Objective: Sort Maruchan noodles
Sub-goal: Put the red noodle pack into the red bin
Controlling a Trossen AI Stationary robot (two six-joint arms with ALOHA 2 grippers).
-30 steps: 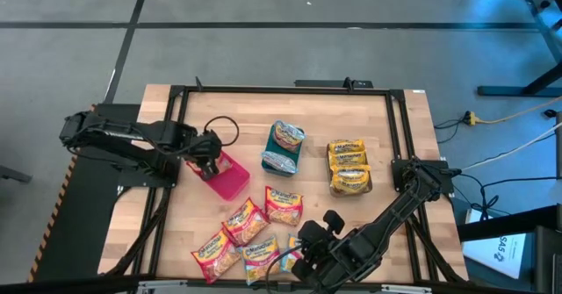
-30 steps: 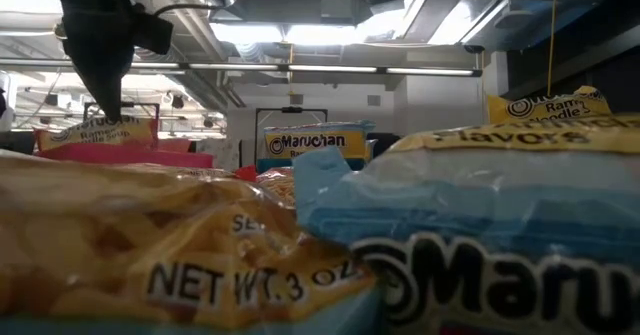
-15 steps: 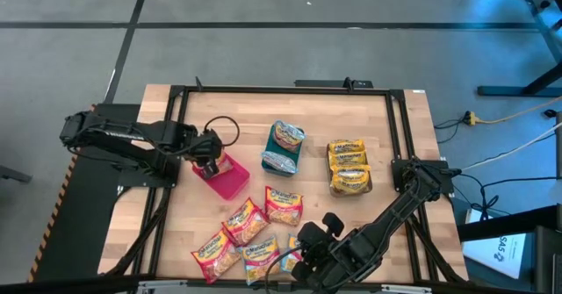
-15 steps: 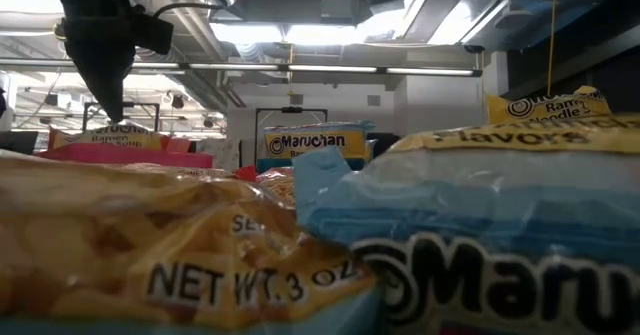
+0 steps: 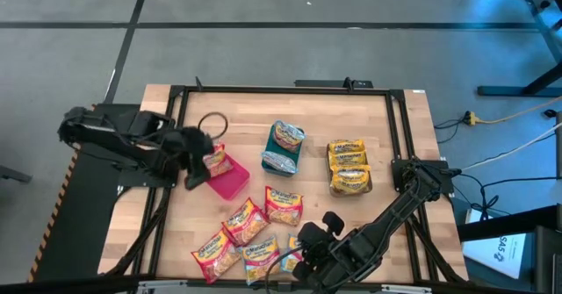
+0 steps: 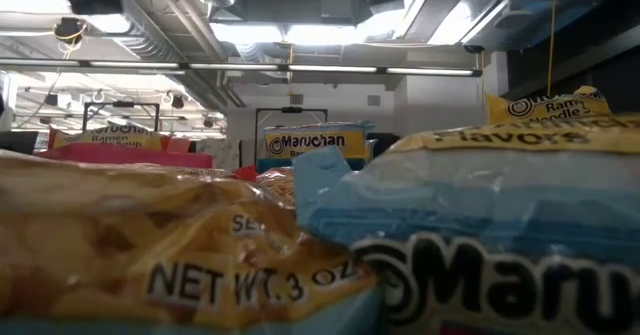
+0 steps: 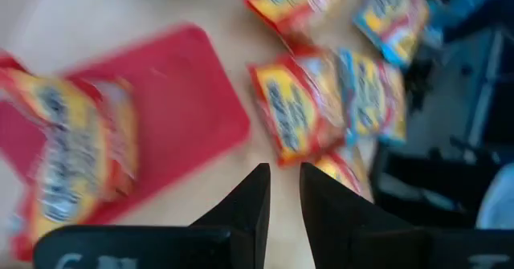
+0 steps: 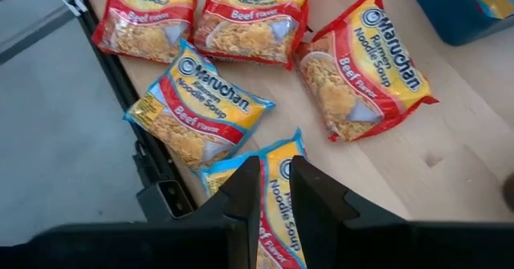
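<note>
A red Maruchan packet [image 5: 215,160] [image 7: 76,156] lies flat at the left end of the pink bin [image 5: 232,183]. My left gripper [image 5: 197,159] [image 7: 285,177] hangs above and to the left of that bin, open by a narrow gap with nothing between its fingers. Several loose red, yellow and blue-edged packets [image 5: 246,233] [image 8: 353,68] lie on the wood near the front edge. My right gripper [image 5: 297,255] [image 8: 275,169] hovers above them, over a blue-edged packet [image 8: 277,193], its fingers slightly apart and touching nothing.
A teal bin [image 5: 283,161] with two packets [image 5: 287,136] stands mid-table. A stack of yellow packets [image 5: 349,165] sits to its right. A black frame [image 5: 281,89] runs round the wooden top. In the low view, packets [image 6: 480,235] fill the foreground.
My left gripper has risen and drawn back from over the pink bin toward the table's left edge, leaving the low view upward. It has let go of the red packet, which now lies in the bin. My right arm has kept still.
</note>
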